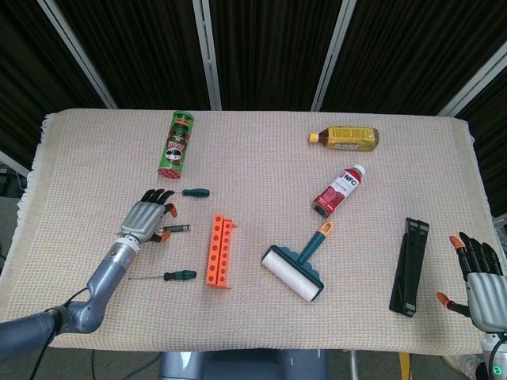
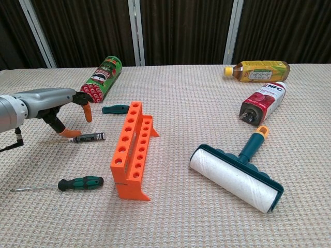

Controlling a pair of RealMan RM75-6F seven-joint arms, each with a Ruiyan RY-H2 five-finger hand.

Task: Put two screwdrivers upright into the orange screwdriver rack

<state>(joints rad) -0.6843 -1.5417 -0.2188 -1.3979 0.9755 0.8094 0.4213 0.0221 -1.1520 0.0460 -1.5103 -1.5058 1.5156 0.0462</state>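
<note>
The left hand [image 1: 147, 215] hovers low over the black-handled screwdriver [image 2: 89, 137], fingers spread and curved down, thumb tip [image 2: 69, 133] just beside the shaft. It grips nothing; the pose reads as a hand lining up a pinch on that handle. I can't tell whether the thumb touches the tool or the cloth.

Just right of it stands the orange screwdriver rack [image 1: 221, 250], every hole empty, so neither tool is in. The long green-handled screwdriver [image 1: 169, 276] lies nearer the table edge, the short green one [image 1: 193, 191] farther back, beside the Pringles can [image 1: 177, 143] lying on its side.

The right hand [image 1: 480, 273] hovers at the near right edge of the table, fingers apart, holding nothing, partly cut off by the frame and absent from the chest view. The black screwdriver's thin shaft shows below the left hand in the chest view.
</note>
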